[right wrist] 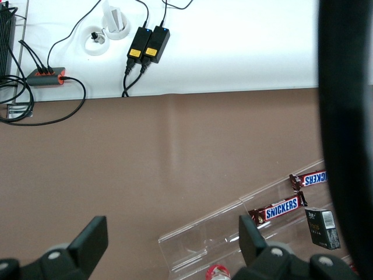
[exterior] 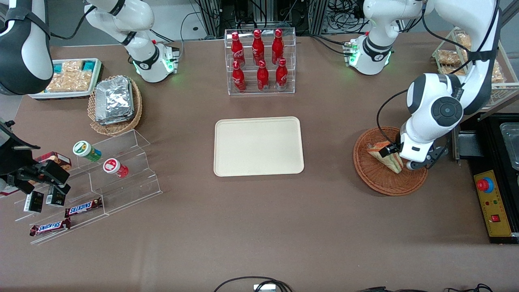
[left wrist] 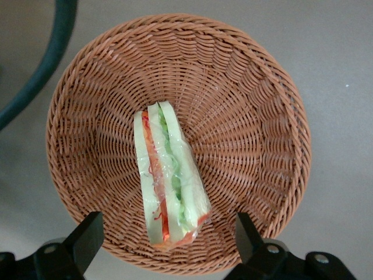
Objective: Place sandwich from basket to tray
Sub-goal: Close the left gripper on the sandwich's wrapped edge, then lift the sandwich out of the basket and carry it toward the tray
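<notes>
The sandwich (left wrist: 169,175) is located in the basket (left wrist: 256,122). The end effector (left wrist: 166,233) is positioned above it with fingers apart, nothing gripped. Approach step is judged current; descent and closure across the wedge are required next, then transfer to the tray (exterior: 258,146).

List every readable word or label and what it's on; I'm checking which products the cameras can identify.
"SNICKERS": two candy bars on the clear stepped stand.
Red bottles: white script, unreadable.
Small black boxes: print too small.
The gripper, open above the sandwich in the basket, carries no text.
</notes>
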`<control>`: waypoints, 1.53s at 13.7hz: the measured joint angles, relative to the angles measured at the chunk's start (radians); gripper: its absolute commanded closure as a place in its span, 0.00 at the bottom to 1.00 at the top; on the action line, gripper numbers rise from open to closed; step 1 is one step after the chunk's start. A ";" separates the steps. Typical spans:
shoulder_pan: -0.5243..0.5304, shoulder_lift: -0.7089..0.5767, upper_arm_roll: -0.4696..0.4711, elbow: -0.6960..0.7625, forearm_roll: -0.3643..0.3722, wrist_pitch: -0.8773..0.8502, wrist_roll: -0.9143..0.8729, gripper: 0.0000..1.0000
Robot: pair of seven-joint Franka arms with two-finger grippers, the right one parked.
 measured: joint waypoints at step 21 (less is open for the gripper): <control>0.005 0.069 0.012 -0.127 0.028 0.217 -0.076 1.00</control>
